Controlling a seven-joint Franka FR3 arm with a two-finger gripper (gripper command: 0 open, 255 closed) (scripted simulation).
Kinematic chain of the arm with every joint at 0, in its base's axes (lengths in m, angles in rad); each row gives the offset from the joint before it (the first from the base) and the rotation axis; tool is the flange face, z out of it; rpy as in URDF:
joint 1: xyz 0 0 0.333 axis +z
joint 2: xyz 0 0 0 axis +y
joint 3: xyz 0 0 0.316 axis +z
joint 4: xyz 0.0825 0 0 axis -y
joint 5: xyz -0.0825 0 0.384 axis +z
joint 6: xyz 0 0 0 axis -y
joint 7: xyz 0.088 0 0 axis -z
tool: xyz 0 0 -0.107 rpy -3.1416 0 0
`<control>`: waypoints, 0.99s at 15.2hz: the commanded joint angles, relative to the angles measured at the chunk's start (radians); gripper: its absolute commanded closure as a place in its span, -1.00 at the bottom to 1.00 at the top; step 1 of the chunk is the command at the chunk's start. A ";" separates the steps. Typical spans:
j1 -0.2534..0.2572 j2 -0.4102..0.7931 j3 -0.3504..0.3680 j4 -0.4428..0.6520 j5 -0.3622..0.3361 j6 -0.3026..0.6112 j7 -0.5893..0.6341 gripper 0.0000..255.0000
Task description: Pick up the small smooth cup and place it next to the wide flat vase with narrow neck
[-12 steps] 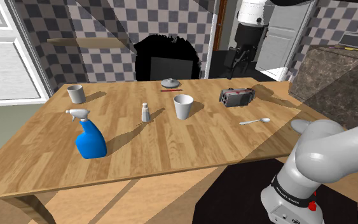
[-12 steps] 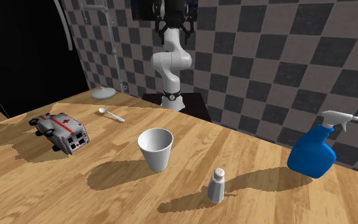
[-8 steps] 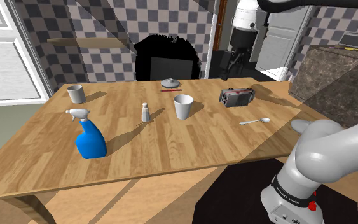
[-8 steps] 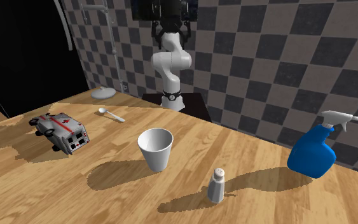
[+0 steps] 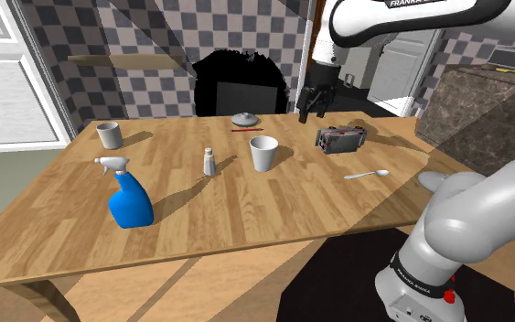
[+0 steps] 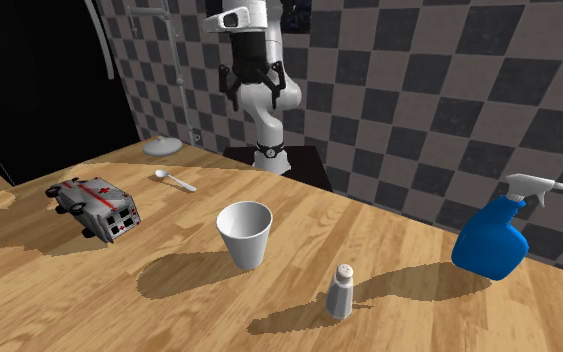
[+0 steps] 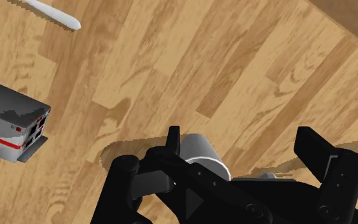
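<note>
As the arm [image 5: 402,18] has swung in over the table [image 5: 246,220], gripper [image 5: 312,102] lower w/ jaws apart, approach looks begun: white cup [image 5: 263,153] stands mid-table, untouched, apart from the grey vase [image 5: 244,119].

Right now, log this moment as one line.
phase: pre-grasp | gripper: open, empty, above table | white cup: upright, untouched | flat grey vase: beyond cup, apart

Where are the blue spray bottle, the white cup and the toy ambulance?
Blue spray bottle [image 5: 131,207]: shoulder view, its body.
White tapered cup [image 5: 262,156]: shoulder view, its side wall.
White toy ambulance [image 6: 97,202]: second exterior view, its upper face.
</note>
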 commanded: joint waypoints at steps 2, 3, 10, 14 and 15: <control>0.000 0.098 -0.037 0.022 0.018 0.074 -0.047 -1.00; 0.000 0.132 -0.048 0.032 0.027 0.096 -0.063 -1.00; 0.003 0.389 -0.117 0.146 0.119 0.217 -0.189 -1.00; -0.005 0.546 -0.141 0.243 0.194 0.256 -0.267 -1.00; -0.009 0.586 -0.144 0.270 0.214 0.262 -0.286 -1.00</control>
